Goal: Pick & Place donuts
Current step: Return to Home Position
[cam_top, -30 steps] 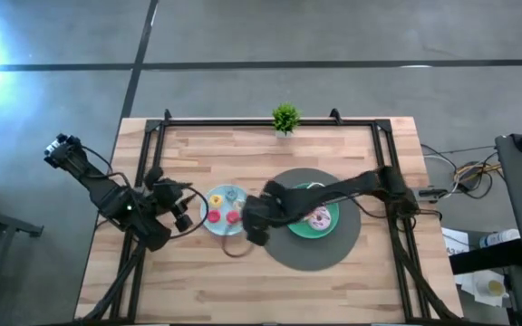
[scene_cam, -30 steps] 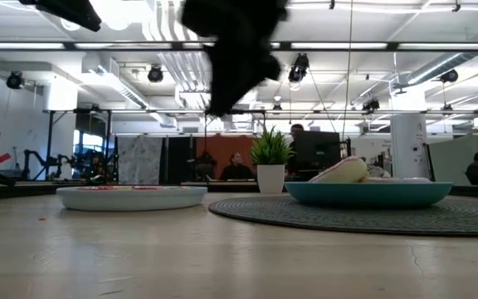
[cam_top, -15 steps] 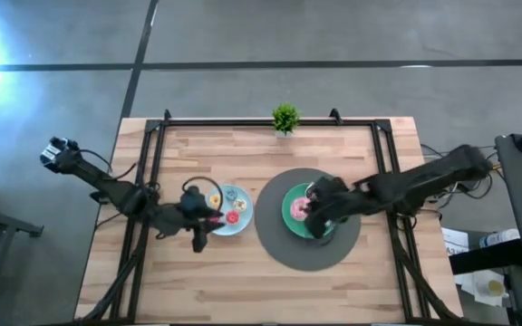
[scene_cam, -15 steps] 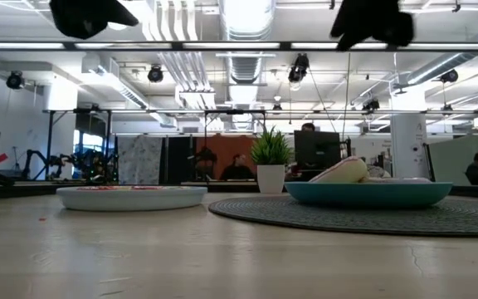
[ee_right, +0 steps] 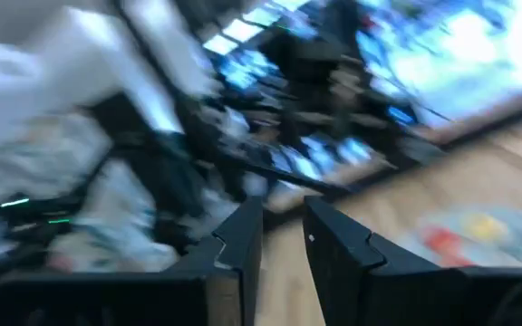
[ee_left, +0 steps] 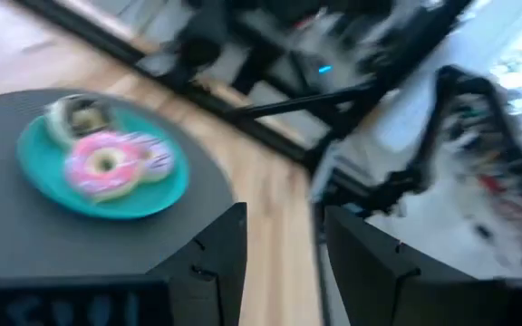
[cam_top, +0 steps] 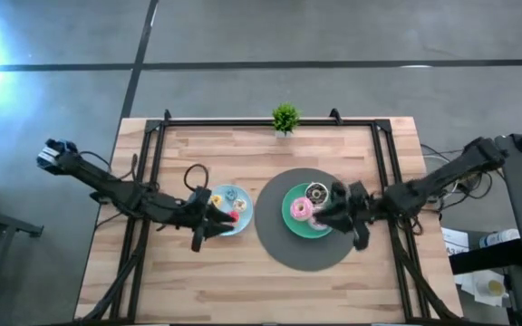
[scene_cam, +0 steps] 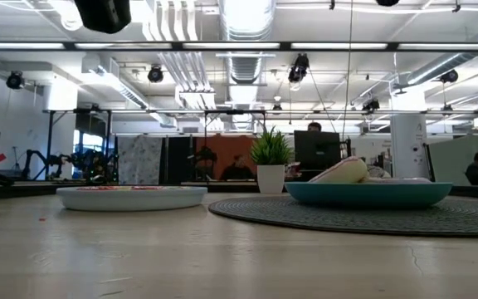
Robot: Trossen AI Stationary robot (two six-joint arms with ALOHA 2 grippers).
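Pink donut (ee_left: 84, 169) tilted on teal plate (ee_left: 51, 184), hole facing up

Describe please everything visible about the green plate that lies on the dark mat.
The green plate is round, shallow and teal-green, smooth like plastic, with a low raised rim. It lies flat near the middle of the dark round mat. On it rest a pink donut, a sprinkled donut and a pale donut.

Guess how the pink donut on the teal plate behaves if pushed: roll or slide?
The pink donut lies tilted on the teal plate, but it likely slides, not rolls. It seems to touch the sprinkled donut, so a push probably shifts both.
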